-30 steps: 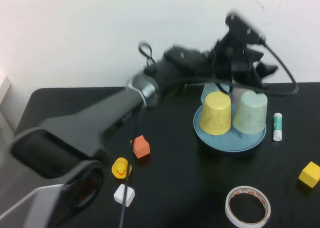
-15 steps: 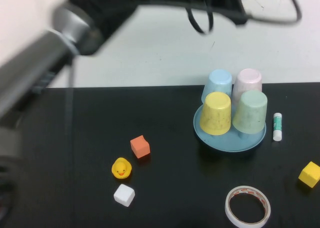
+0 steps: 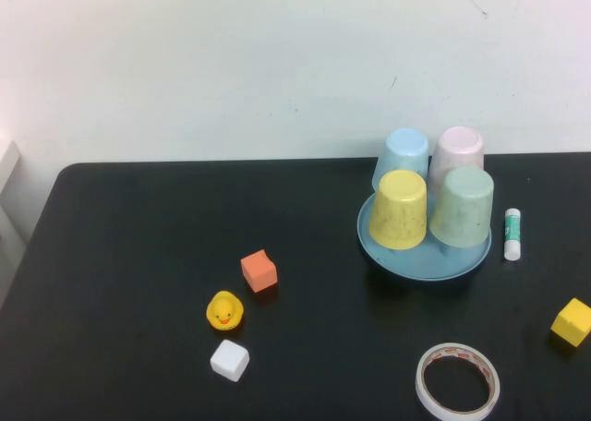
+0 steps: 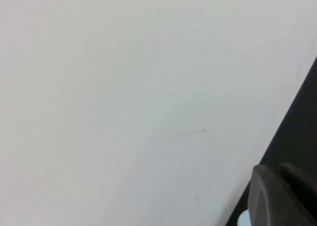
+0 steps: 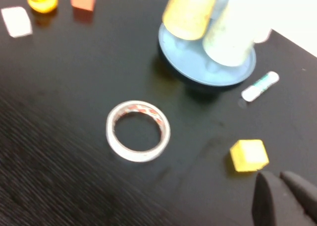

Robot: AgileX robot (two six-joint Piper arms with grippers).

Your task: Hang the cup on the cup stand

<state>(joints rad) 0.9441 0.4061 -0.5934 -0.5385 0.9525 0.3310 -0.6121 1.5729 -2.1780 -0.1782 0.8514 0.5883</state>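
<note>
The cup (image 3: 462,207), pale sage green, sits upside down at the front right of the cup stand (image 3: 425,269), a round blue dish, and shows again as a pale cup (image 5: 230,35) on the stand (image 5: 198,70) in the right wrist view. Neither arm shows in the high view. In the left wrist view the left gripper (image 4: 276,170) is shut and empty, facing the white wall above the table's edge. The right gripper (image 5: 278,177) is shut and empty above the black table, close to a yellow cube (image 5: 249,155).
Yellow (image 3: 399,209), light blue (image 3: 404,153) and pink (image 3: 459,149) cups also sit inverted on the stand. A glue stick (image 3: 512,234), tape roll (image 3: 457,381), yellow cube (image 3: 572,321), orange cube (image 3: 259,270), duck (image 3: 223,310) and white cube (image 3: 229,359) lie on the table.
The left arm, earlier reaching over the stand, has lifted away and left the high view, and its fingers have shut. The cups have not moved.
</note>
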